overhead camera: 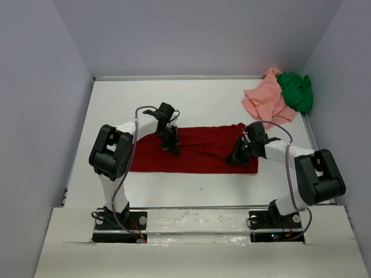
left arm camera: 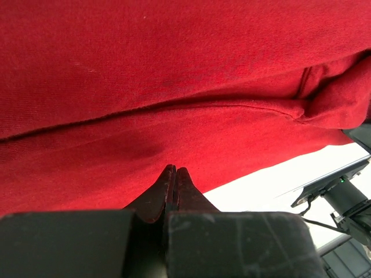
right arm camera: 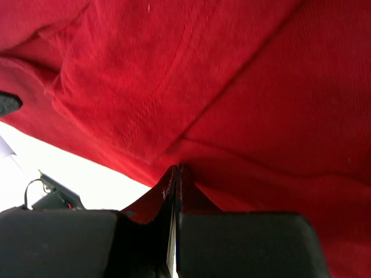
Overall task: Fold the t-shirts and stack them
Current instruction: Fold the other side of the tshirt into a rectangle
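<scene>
The left gripper point(overhead camera: 172, 148) is a little left of the centre in the top view, over the left half of the red shirt point(overhead camera: 200, 152). Its fingers point(left arm camera: 153, 202) are pressed together. Their tips touch the red cloth near the middle of its width. Whether a thin fold is caught between them, I cannot tell.

The red shirt lies spread as a wide band across the middle of the table point(overhead camera: 174, 98).

The right gripper point(overhead camera: 236, 157) is on the right end of this shirt. Its fingers point(right arm camera: 191, 200) are also clenched, with the tips against the cloth, just below a stitched seam.

In the upper right of the frame the pink shirt point(overhead camera: 265, 101) lies crumpled. The green shirt point(overhead camera: 297, 90) touches it on the right. Both are well apart from the fingers.
</scene>
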`<action>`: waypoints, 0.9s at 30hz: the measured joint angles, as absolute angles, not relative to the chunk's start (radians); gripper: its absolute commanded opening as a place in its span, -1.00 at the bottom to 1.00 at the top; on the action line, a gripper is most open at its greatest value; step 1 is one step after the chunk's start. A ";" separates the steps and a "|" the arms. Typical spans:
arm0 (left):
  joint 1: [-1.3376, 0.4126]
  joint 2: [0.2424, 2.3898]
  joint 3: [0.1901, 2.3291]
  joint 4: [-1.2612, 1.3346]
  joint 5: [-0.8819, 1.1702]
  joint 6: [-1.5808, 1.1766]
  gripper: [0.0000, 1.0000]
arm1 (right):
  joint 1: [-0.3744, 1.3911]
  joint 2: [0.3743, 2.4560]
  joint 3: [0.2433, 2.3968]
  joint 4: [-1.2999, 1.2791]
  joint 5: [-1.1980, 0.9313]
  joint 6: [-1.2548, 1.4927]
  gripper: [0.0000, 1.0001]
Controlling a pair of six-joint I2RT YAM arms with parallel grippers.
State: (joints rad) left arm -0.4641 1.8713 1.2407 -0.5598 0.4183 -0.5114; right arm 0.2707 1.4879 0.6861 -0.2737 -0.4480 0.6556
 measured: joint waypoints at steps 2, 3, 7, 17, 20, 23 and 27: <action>-0.464 1.871 1.246 -0.563 0.418 -0.506 -1.00 | 0.273 1.499 0.686 -0.256 -0.445 0.664 -1.00; -0.464 1.871 1.248 -0.566 0.418 -0.505 -1.00 | 0.275 1.505 0.686 -0.244 -0.442 0.668 -1.00; -0.464 1.878 1.254 -0.574 0.416 -0.498 -1.00 | 0.283 1.529 0.686 -0.204 -0.438 0.682 -1.00; -0.464 1.894 1.261 -0.589 0.415 -0.487 -1.00 | 0.298 1.580 0.719 -0.171 -0.433 0.706 -1.00; -0.464 1.899 1.264 -0.590 0.415 -0.487 -1.00 | 0.299 1.626 0.778 -0.172 -0.433 0.704 -1.00; -0.465 1.899 1.264 -0.592 0.415 -0.487 -1.00 | 0.301 1.684 0.874 -0.178 -0.432 0.702 -1.00; -0.464 1.899 1.264 -0.592 0.414 -0.487 -1.00 | 0.302 1.763 1.026 -0.179 -0.434 0.695 -1.00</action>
State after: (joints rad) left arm -0.4644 1.8988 1.2636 -0.5919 0.4137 -0.4870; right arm 0.3019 1.7630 1.0260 -0.1787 -0.4335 0.6952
